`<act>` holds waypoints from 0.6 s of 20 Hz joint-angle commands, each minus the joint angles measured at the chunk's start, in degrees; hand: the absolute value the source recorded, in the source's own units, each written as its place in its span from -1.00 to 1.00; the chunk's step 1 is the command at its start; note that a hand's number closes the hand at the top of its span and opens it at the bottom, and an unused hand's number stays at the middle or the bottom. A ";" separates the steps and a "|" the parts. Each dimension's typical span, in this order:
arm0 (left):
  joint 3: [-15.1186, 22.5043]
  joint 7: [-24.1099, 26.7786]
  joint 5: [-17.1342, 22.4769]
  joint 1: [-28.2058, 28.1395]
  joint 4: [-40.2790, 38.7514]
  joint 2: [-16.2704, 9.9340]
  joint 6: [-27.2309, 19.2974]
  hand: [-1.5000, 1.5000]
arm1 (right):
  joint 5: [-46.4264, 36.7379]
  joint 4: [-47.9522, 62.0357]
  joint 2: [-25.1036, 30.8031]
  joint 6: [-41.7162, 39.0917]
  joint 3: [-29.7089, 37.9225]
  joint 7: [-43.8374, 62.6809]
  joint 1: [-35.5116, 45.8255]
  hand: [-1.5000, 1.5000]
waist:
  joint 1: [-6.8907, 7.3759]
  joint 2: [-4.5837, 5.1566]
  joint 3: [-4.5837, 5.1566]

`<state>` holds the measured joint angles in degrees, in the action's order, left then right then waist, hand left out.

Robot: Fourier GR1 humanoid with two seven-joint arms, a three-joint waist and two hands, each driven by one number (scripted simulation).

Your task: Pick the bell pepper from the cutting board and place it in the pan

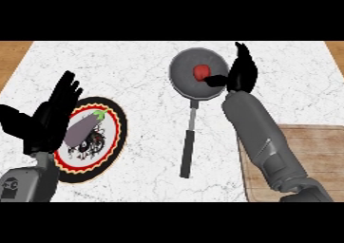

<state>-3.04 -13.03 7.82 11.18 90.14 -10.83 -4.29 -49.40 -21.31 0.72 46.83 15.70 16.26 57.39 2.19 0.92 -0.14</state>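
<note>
A red bell pepper (201,71) lies inside the dark grey pan (183,76), whose black handle (188,154) points toward me. My right hand (239,73) hovers at the pan's right rim with fingers straight and the thumb reaching to the pepper's lower right edge. The wooden cutting board (319,156) sits at the lower right, partly hidden by my right forearm. My left hand (45,116) stays open at the left edge, fingers up.
A round patterned plate (115,137) with a purple eggplant (83,130) on it lies at the left, partly covered by my left hand. The white marble counter (139,61) ends in wood at both far corners.
</note>
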 commanded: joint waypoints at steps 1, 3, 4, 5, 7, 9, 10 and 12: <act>-1.84 0.21 0.95 -0.77 -0.51 -0.89 0.44 0.00 | 9.12 -8.03 -0.38 -0.93 5.18 -9.17 -2.00 -1.00 | -1.71 -0.76 0.01; -2.25 0.74 0.61 -0.82 -1.78 -1.45 0.76 0.00 | 14.98 -11.35 -0.69 -0.15 6.77 -14.91 -6.42 -1.00 | -1.92 -0.78 0.00; -3.24 -0.31 2.29 -0.86 -0.62 -2.77 2.42 0.00 | 18.13 -13.02 -0.70 -1.87 6.19 -16.90 -7.71 -1.00 | -1.79 -1.01 0.02; -2.49 -0.14 0.70 -2.71 1.44 -1.28 -0.03 0.00 | 18.06 -16.73 -0.32 -5.99 6.82 -18.29 -10.86 -1.00 | -2.90 -1.36 0.06; -3.95 -0.40 1.85 -2.61 0.17 -2.81 1.45 0.00 | 24.77 -21.23 -0.70 -7.80 4.09 -23.28 -16.48 -1.00 | -3.16 -1.67 0.05; -2.20 2.67 0.19 -3.62 -0.88 0.52 -0.48 0.00 | 29.41 -26.07 -0.71 -12.16 3.59 -25.35 -19.29 -1.00 | -3.41 -1.58 0.09; -2.88 -1.39 1.31 -3.45 1.94 -1.22 0.07 0.00 | 31.30 -28.59 -0.71 -13.59 -0.10 -24.45 -21.77 -1.00 | -3.18 -1.88 0.10; -3.33 -0.07 0.20 -2.38 -1.32 -1.46 -0.41 0.00 | 34.32 -33.52 -0.71 -19.06 -0.68 -27.33 -28.57 -1.00 | -4.48 -1.97 0.11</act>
<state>-5.66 -12.87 8.26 9.26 89.65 -11.71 -4.60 -22.62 -46.62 0.08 34.36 18.01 -6.34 38.34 -1.25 -0.65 -0.05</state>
